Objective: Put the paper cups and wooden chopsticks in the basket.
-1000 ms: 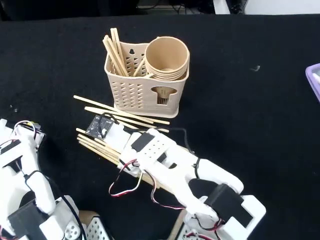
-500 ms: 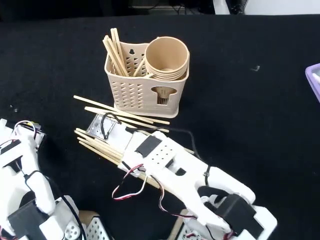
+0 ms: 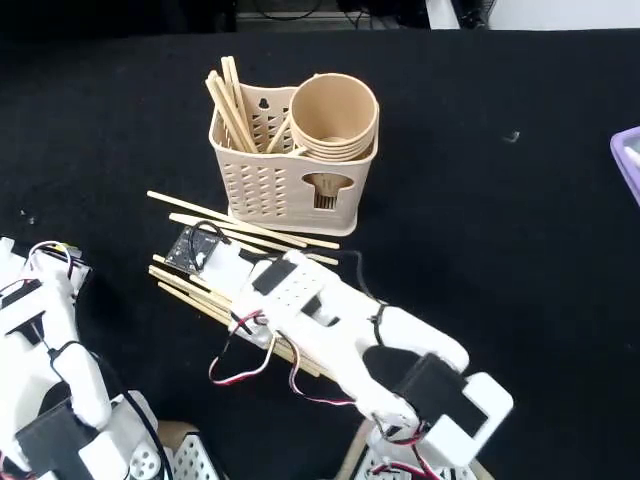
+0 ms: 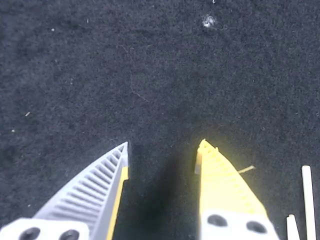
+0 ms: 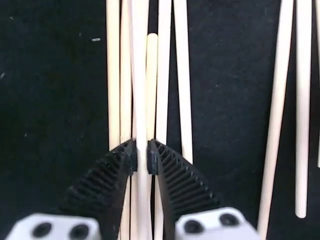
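The right end effector (image 5: 141, 154) is clamped on one wooden chopstick (image 5: 140, 75) among the loose chopsticks (image 3: 240, 225) lying on the black surface (image 3: 500, 250) near the basket (image 3: 270, 185), which holds the stacked paper cups (image 3: 333, 110), while the left end effector (image 4: 162, 150) hangs over bare surface with its jaws apart.

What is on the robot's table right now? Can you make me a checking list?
Surface: black cloth table, flat.
Job's things: basket holds stacked paper cups and standing chopsticks; loose chopsticks lie in front of it.
Clutter: purple object at the table's edge.
Hands: right hand shut on one chopstick; left hand open over bare cloth.
Cables: red and white wires loop off the right arm.
Surroundings: white object behind the table.
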Tool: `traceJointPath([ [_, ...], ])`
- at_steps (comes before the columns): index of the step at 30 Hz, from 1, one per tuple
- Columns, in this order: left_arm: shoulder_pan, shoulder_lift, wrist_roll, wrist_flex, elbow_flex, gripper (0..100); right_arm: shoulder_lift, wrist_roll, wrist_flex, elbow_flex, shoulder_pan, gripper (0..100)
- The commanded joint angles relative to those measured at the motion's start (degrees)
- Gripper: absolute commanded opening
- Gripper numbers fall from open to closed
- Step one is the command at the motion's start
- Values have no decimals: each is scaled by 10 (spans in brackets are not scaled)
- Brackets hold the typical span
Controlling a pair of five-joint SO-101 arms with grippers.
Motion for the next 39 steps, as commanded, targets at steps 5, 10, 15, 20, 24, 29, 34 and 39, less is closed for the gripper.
traceJointPath([
  [5, 3, -14, -7, -11, -18, 220, 5, -18, 6, -22, -8, 18],
  [10, 3, -14, -7, -11, -18, 220, 5, -29, 6, -20, -8, 150],
  [15, 3, -14, -7, -11, -18, 220, 7, -27, 3, -19, -8, 155],
  [20, 3, -14, -7, -11, -18, 220, 4, -27, 1, -22, -8, 5],
  [24, 3, -14, -7, -11, -18, 220, -11, -27, 3, -20, -5, 10],
  [29, 3, -14, -7, -11, -18, 220, -85, -31, 1, 16, -4, 11],
  [34, 3, -14, -7, -11, -18, 220, -142, -28, -33, 70, -4, 11],
  [39, 3, -14, -7, -11, -18, 220, -128, -28, -53, 78, -5, 11],
])
